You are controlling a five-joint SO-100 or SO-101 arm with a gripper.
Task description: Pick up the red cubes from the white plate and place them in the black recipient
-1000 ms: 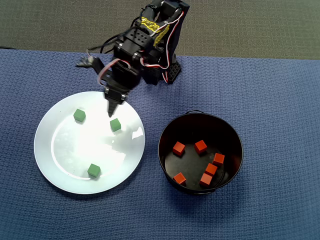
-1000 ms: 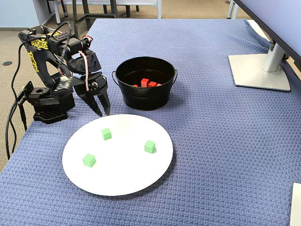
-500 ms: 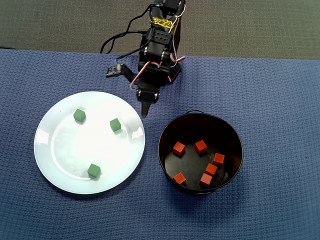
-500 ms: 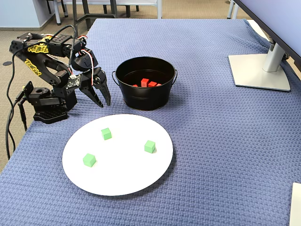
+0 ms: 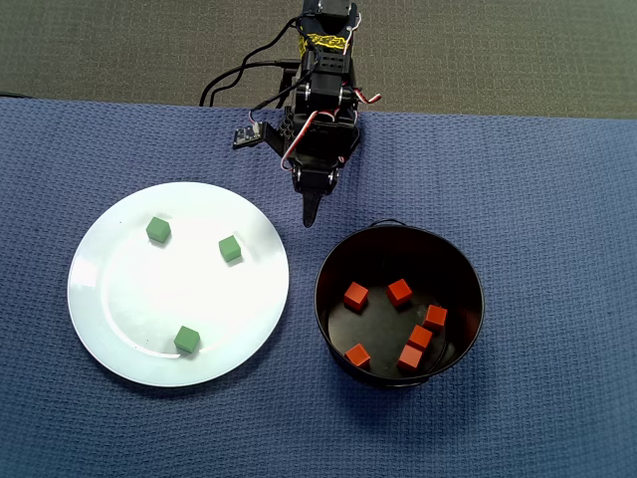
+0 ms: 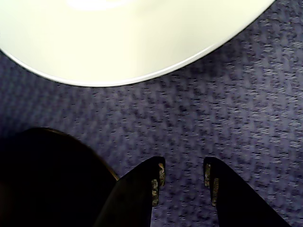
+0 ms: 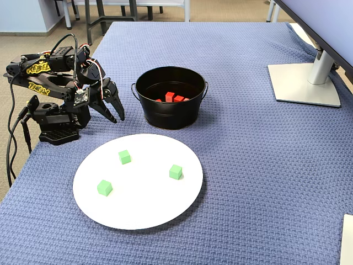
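Note:
Several red cubes lie on the floor of the black recipient; in the fixed view a few red cubes show over the black recipient's rim. The white plate carries three green cubes and no red ones. My gripper hangs open and empty above the blue cloth, near the arm's base, between plate and recipient. In the wrist view the gripper has only cloth between its fingers, with the plate's edge above and the recipient's dark wall at the lower left.
The arm's base and its cables sit at the table's edge. A monitor stand stands far right in the fixed view. The blue cloth covers the table; its far edge runs behind the arm.
The arm has swung off the plate's rim toward the recipient and drawn back to its base. The gripper now hangs over the cloth. No cube has moved.

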